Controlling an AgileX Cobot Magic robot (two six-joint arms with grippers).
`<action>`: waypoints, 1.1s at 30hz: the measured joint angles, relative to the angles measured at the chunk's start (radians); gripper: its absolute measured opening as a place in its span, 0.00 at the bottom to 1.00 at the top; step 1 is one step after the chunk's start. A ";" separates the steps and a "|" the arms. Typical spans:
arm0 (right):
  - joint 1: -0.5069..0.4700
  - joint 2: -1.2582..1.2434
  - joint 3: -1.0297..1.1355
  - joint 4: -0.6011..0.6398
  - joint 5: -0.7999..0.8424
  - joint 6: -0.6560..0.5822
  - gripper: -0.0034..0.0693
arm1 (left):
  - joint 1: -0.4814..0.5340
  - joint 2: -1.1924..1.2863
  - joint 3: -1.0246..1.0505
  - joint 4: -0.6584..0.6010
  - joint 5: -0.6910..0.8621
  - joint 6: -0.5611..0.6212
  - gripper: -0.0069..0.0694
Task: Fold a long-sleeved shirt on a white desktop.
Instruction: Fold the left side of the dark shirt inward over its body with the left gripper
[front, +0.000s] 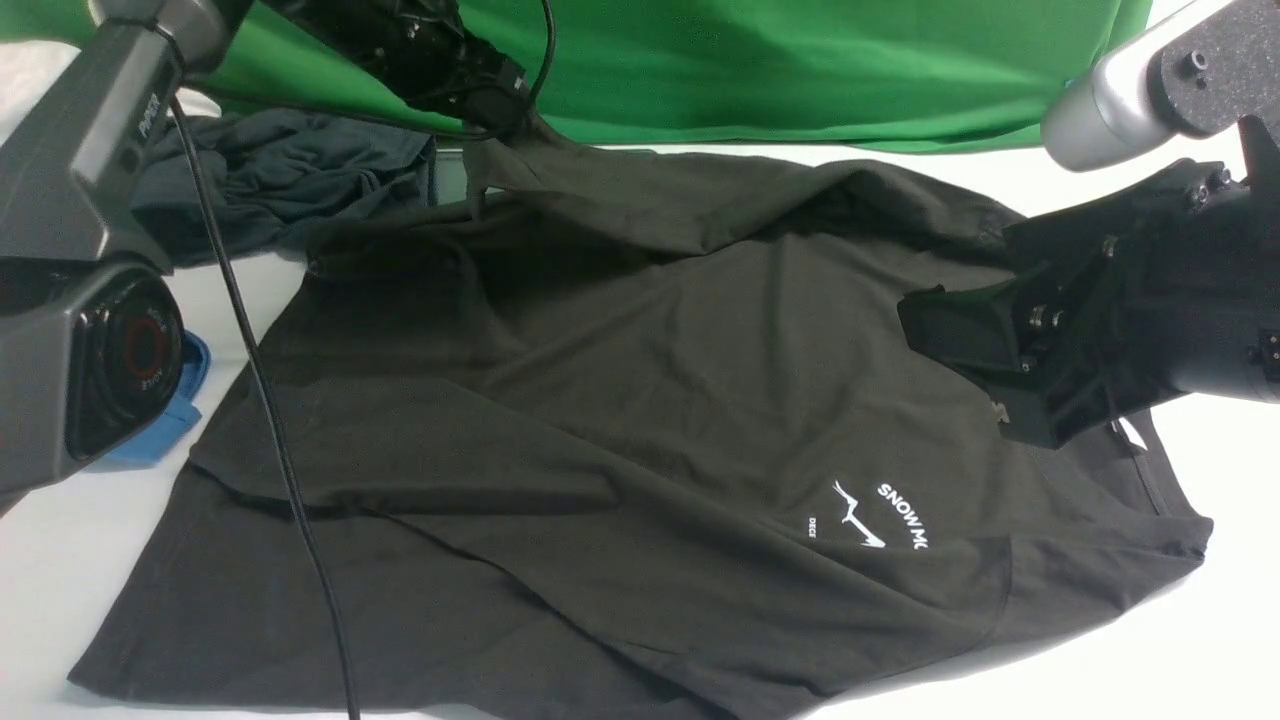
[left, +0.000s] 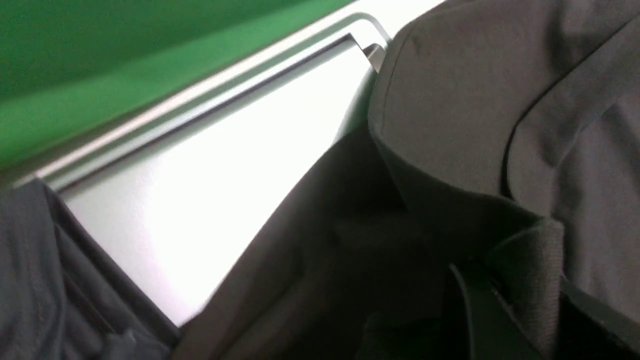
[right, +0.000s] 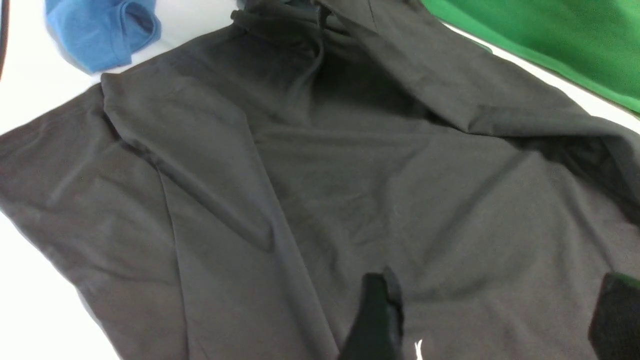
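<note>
The left hand (front: 497, 115) is at the far edge of the white surface (front: 1150, 660). Its jaws are pinched narrow on a ribbed cuff (left: 525, 270) of the long-sleeved shirt (front: 640, 400). In the left wrist view the cuff sits against the dark fingers (left: 475, 310), and in the front view the cloth rises in a small peak to the hand. Just beside that grip lies the grey metal frame of a hatch (left: 210, 95) set in the surface.

The right hand (front: 955, 320) hangs above the shirt's chest on the right side, jaws spread wide and holding nothing. In the right wrist view its fingers (right: 375, 315) show well apart over the cloth.

The shirt is black and lies spread over most of the surface, neck toward the right and hem toward the left. It is rumpled, with one sleeve running along the far side up to the left hand and a long diagonal fold crossing the lower body. A white chest print (front: 880, 515) reading "SNOW M", with a mountain mark, faces up near the right hand.

A dark grey-teal garment (front: 290, 170) is bunched at the far left, and a blue cloth (front: 165, 410) lies just beside the shirt's left edge. A green backdrop (front: 750, 60) hangs behind.
</note>
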 joint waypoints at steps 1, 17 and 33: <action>0.000 0.000 0.000 0.000 0.000 0.000 0.81 | 0.000 0.000 0.000 0.000 0.000 -0.041 0.17; 0.000 0.000 0.000 -0.001 -0.022 -0.001 0.81 | -0.053 -0.001 -0.001 0.099 0.004 -0.308 0.20; 0.000 0.060 -0.001 -0.082 -0.053 0.070 0.81 | -0.053 -0.277 0.453 0.157 0.001 -0.316 0.20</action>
